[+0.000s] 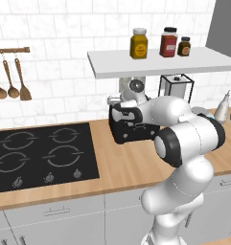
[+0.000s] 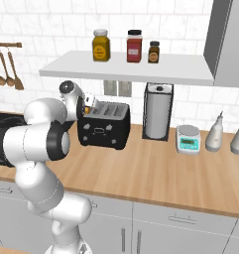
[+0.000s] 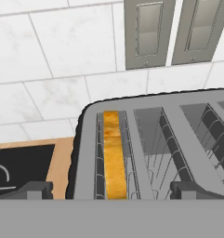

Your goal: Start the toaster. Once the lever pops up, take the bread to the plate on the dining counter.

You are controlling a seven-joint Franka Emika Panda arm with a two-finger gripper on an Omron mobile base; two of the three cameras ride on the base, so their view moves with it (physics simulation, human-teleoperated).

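The black boxy four-slot toaster with its silvery top (image 2: 104,124) stands on the wood worktop (image 2: 155,173), against the tiled wall. The tan, golden-crusted bread slice (image 3: 112,155) sits edge-up in its outermost slot, nearest the black hob (image 1: 40,155), probably for toasting. The white arm reaches forward over the toaster, its gripper (image 3: 111,189) hovering just above the slots, tips spread wide, holding nothing.

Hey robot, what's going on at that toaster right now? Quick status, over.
Hand open, above toaster. Bread sitting down in one slot, not gripped. Nothing in the way between hand and slot.
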